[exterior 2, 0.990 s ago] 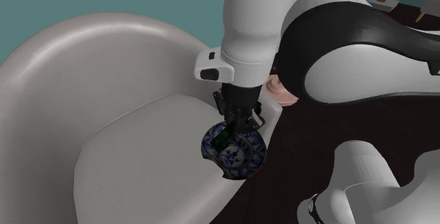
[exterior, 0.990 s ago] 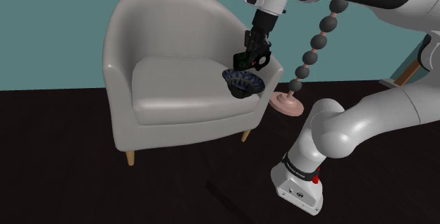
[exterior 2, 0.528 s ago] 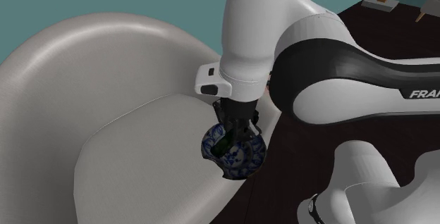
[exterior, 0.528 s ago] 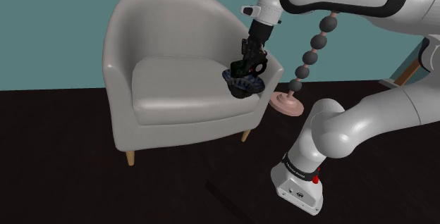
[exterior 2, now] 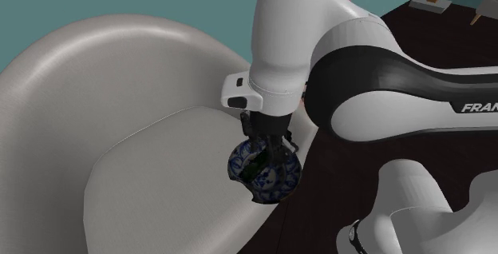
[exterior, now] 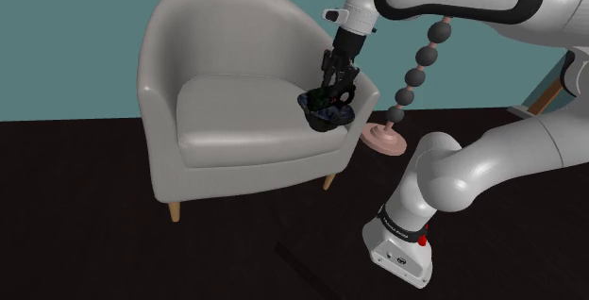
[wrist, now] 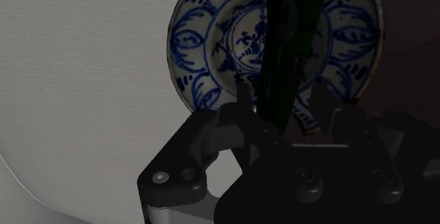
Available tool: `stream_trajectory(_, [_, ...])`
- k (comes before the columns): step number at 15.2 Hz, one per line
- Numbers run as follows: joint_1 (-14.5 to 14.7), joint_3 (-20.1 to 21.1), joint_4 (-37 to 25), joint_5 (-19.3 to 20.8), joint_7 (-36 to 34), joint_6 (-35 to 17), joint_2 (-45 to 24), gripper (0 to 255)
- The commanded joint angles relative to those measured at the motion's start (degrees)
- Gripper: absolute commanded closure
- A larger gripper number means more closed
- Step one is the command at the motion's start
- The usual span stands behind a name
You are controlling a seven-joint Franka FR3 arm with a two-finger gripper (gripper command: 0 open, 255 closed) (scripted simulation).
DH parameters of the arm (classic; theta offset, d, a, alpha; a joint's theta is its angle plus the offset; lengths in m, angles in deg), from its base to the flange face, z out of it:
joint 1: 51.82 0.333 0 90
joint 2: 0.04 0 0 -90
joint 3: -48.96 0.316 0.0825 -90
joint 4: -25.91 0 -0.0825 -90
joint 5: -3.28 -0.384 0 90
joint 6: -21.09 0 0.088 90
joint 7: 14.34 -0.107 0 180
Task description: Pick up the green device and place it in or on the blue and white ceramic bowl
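Observation:
The blue and white patterned bowl (exterior: 326, 119) (exterior 2: 270, 184) (wrist: 211, 46) sits on the armchair's seat, at the edge nearest the arm. A dark green elongated device (exterior 2: 254, 163) (wrist: 285, 39) leans inside the bowl. My gripper (exterior: 336, 86) (exterior 2: 266, 150) (wrist: 284, 99) hangs straight down over the bowl with its tips at the rim. Its fingers stand apart on either side of the device, and in the wrist view a small gap shows between each finger and the device.
The bowl rests on a pale grey armchair (exterior: 227, 109) (exterior 2: 136, 188) with curved back and arms. A pink disc base (exterior: 382, 138) carrying a string of dark balls stands on the dark floor beside the chair. The robot's stand (exterior: 401, 251) is lower right.
The gripper lowered the green device into the bowl, then its fingers spread apart. The device now sits lower, in the bowl, between the opened fingers.

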Motion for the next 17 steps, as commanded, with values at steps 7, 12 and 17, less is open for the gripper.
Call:
stream_trajectory(7, [0.1, 0.2, -4.1, -0.2, 0.1, 3.7, -0.3, 0])
stream_trajectory(12, [0.2, 0.4, -7.9, -0.4, 0.1, 7.0, -0.8, 0])
stream_trajectory(17, [0.2, 0.4, -7.9, -0.4, 0.1, 7.0, -0.8, 0])
